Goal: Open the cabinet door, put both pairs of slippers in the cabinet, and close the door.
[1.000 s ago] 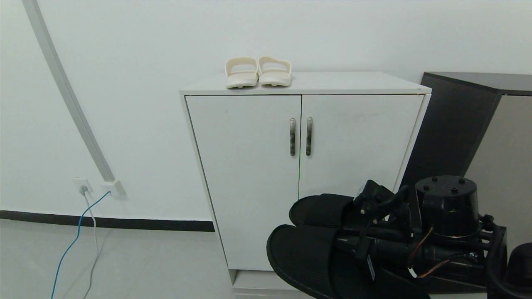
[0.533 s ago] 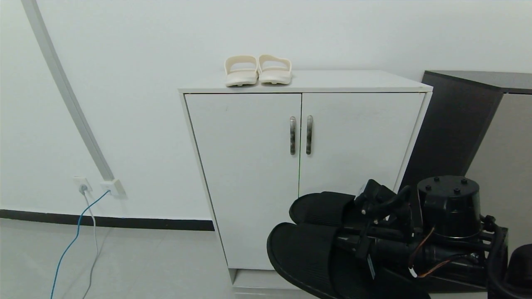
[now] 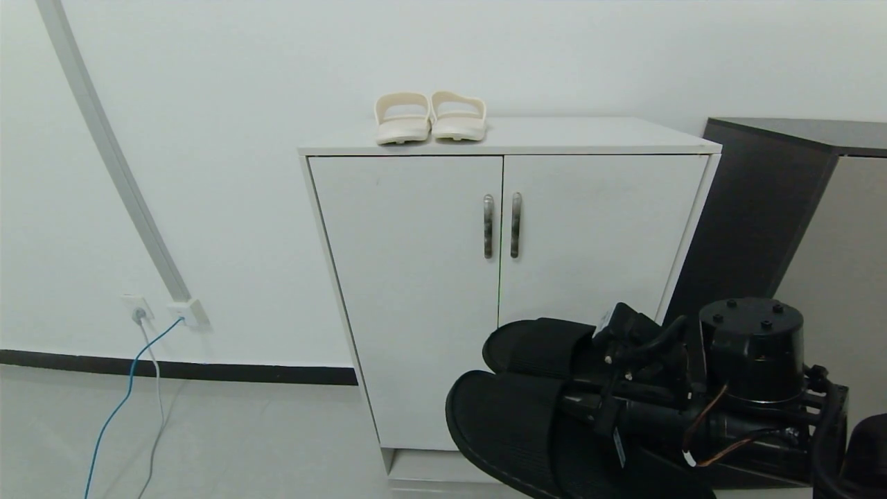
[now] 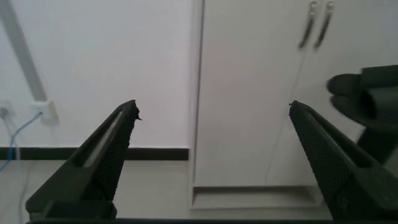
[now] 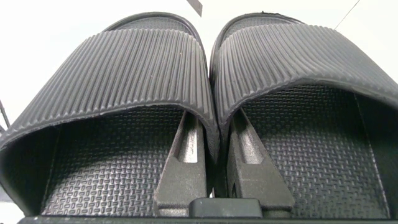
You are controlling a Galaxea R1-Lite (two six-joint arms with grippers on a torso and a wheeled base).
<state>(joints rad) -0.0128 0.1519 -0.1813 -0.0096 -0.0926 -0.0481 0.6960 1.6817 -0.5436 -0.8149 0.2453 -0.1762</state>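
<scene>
The right gripper (image 5: 214, 124) is clamped on the black slippers (image 3: 513, 409), one finger tucked under each strap so the two inner walls are pinched together. That leaves the door to the left gripper (image 4: 212, 104), which stands wide open and holds nothing. Both doors of the cabinet (image 3: 416, 312) ahead of it are shut, so opening one looks like the step in hand. The two handles (image 3: 488, 226) sit side by side at the centre seam, well ahead of the left gripper. The fingers should close on one bar only, and the gap between the bars is narrow, so it is best to come in square to the door. The left door seems the safer pick, since the black slippers hang just ahead of the lower right door and its swing would likely meet them. Pull along the hinge arc rather than straight back. The cream slippers (image 3: 429, 119) rest on the cabinet top, above and beyond both grippers, touching each other. A dark unit (image 3: 755, 222) stands just beyond the right gripper's side of the cabinet, and cables (image 3: 118, 409) trail down the wall on the left gripper's side, well apart from the doors.
</scene>
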